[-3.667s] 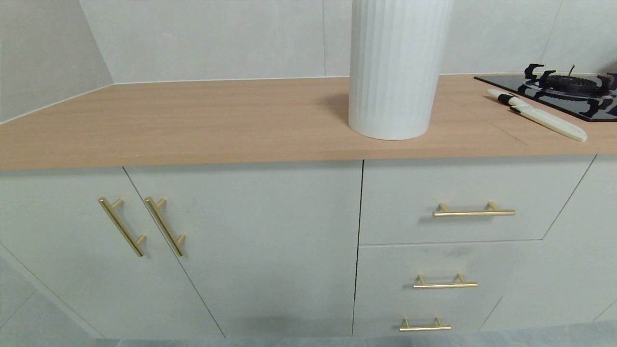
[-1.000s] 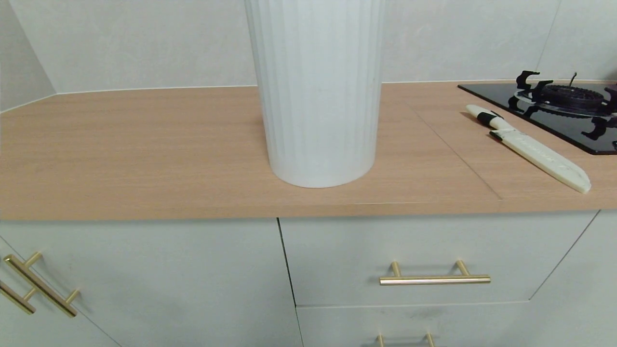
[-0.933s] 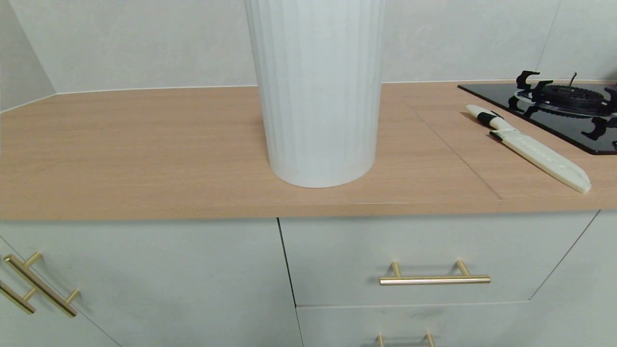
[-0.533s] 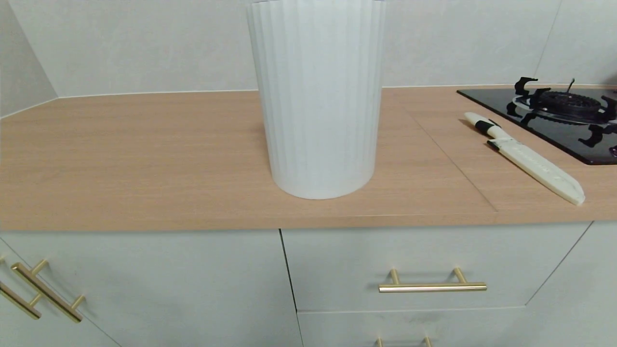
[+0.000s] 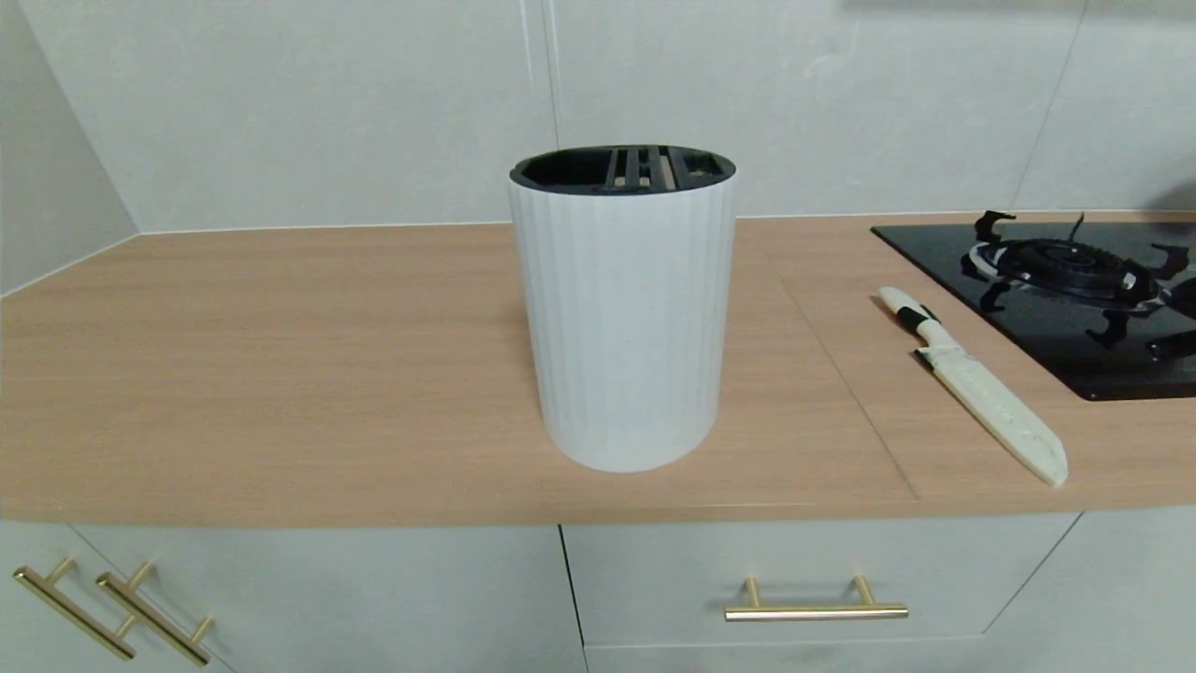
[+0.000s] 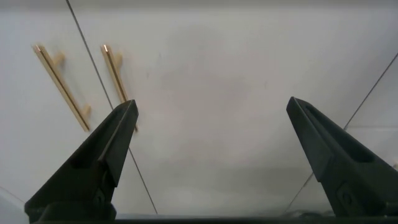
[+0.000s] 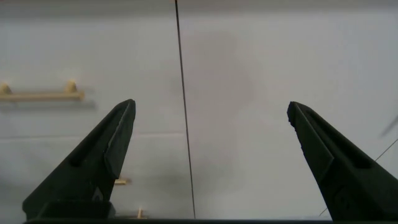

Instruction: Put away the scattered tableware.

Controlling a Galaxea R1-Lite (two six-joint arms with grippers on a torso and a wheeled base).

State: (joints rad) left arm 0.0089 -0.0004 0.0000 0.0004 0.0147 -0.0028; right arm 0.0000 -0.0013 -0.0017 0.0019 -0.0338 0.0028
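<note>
Knife (image 5: 972, 397) with a cream blade lies flat on the tabletop (image 5: 280, 374), well to the right of the white ribbed holder (image 5: 624, 318), between the holder and the black stove (image 5: 1056, 280). Left gripper (image 6: 211, 118) and right gripper (image 7: 211, 121) are both spread wide and empty, facing the cabinet fronts (image 6: 205, 74).

Tan wood-grain surface (image 5: 280, 374), matt. White knife block (image 5: 626, 318): ribbed, matt shell, black slotted top. Cream knife (image 5: 981, 402): faintly speckled, dull sheen. The hob (image 5: 1046, 327): glossy black glass. Brushed brass-toned metal drawer handle (image 5: 816, 612). Pale grey cabinet fronts (image 5: 327, 598): smooth, matt.
</note>
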